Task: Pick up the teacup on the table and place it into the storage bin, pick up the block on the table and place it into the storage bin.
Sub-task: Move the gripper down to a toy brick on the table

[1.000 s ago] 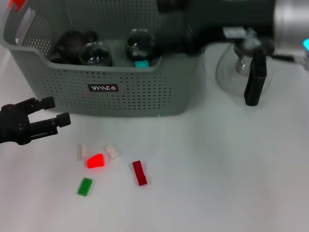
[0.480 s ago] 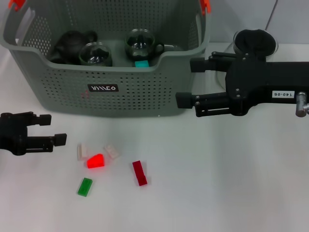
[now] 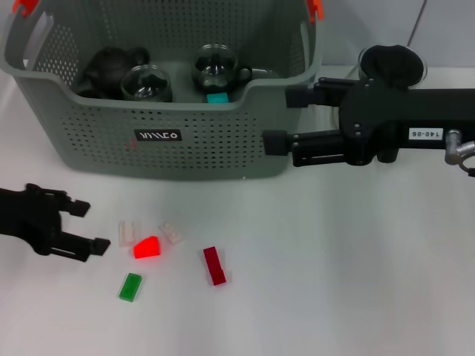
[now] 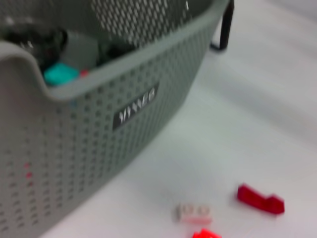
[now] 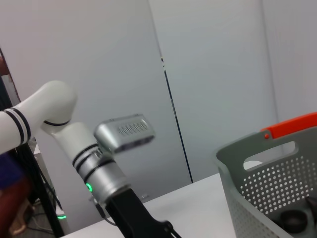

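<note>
Since 0.5 s ago my left gripper (image 3: 93, 226) dropped toward the blocks, fingers apart, right gripper (image 3: 276, 119) empty and apart beside the bin (image 3: 223, 141) holding 2 cups; risk: closing crooked would nudge the clear block (image 3: 128, 231) into the red one (image 3: 147, 247).

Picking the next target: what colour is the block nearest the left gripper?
Pale, translucent whitish block, just beyond the left gripper; clearest in the head view.

grey-green perforated storage bin (image 3: 185, 141) holding glass teacups (image 3: 146, 82), blocks (image 3: 146, 247) in front
</note>
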